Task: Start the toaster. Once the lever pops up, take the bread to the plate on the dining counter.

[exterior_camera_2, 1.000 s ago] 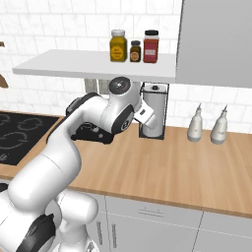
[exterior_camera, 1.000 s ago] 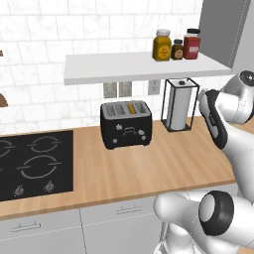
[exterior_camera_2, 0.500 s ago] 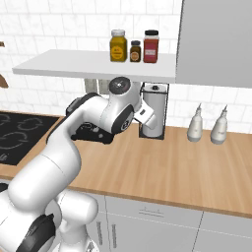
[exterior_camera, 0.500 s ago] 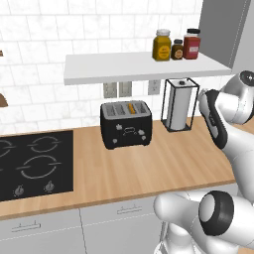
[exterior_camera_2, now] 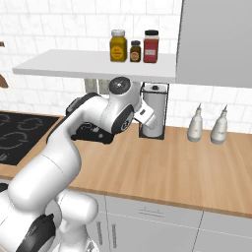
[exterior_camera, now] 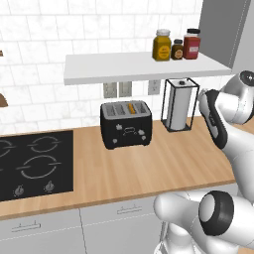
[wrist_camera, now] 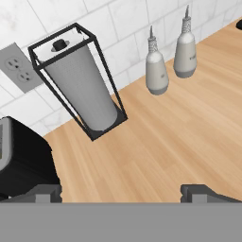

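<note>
The glossy black toaster (exterior_camera: 126,124) stands on the wood counter against the tiled wall, right of the stove. A slice of bread (exterior_camera: 130,107) shows as an orange strip in one of its top slots. The lever (exterior_camera: 129,131) is a small pale tab in the middle of its front face. In the hand view my gripper (wrist_camera: 122,193) hangs above the counter, open, with nothing between its fingertips. There the toaster (wrist_camera: 23,158) lies at the lower left, off to the side of the fingers. The plate and the dining counter are out of view.
A wire paper-towel holder (exterior_camera: 179,104) stands just right of the toaster. Two pale bottles (exterior_camera_2: 195,129) stand farther right along the wall. A white shelf (exterior_camera: 139,67) with jars (exterior_camera: 162,44) hangs low over the toaster. The black stove (exterior_camera: 34,163) lies to the left.
</note>
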Motion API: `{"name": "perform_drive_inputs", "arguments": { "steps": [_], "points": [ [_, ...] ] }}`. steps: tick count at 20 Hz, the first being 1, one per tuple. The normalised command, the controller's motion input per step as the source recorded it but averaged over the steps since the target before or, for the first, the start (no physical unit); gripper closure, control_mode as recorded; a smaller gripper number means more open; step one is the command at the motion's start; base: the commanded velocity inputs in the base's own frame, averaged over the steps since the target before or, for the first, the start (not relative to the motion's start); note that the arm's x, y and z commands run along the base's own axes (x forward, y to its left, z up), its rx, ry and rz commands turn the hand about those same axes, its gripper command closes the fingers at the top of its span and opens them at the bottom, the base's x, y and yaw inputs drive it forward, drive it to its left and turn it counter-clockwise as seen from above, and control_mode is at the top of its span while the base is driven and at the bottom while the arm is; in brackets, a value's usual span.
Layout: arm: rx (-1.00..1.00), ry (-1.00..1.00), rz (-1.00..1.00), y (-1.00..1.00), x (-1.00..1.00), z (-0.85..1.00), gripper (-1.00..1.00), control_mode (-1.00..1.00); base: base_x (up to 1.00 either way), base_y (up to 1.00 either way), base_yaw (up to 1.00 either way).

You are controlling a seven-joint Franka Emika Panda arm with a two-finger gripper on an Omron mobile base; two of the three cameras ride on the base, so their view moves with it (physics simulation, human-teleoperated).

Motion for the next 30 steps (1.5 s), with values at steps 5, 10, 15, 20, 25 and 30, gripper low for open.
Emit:
{"name": "perform_drive_inputs", "arguments": {
  "steps": [5, 10, 15, 20, 25, 30],
  "points": [
    [0.0, 0.0, 0.0, 0.0, 0.0, 0.0, -1.0, -1.0, 0.0, 0.0, 0.0],
    [0.0, 0.0, 0.0, 0.0, 0.0, 0.0, -1.0, -1.0, 0.0, 0.0, 0.0],
    [0.0, 0.0, 0.0, 0.0, 0.0, 0.0, -1.0, -1.0, 0.0, 0.0, 0.0],
    [0.0, 0.0, 0.0, 0.0, 0.0, 0.0, -1.0, -1.0, 0.0, 0.0, 0.0],
    [0.0, 0.0, 0.0, 0.0, 0.0, 0.0, -1.0, -1.0, 0.0, 0.0, 0.0],
    [0.0, 0.0, 0.0, 0.0, 0.0, 0.0, -1.0, -1.0, 0.0, 0.0, 0.0]
  ]
}}
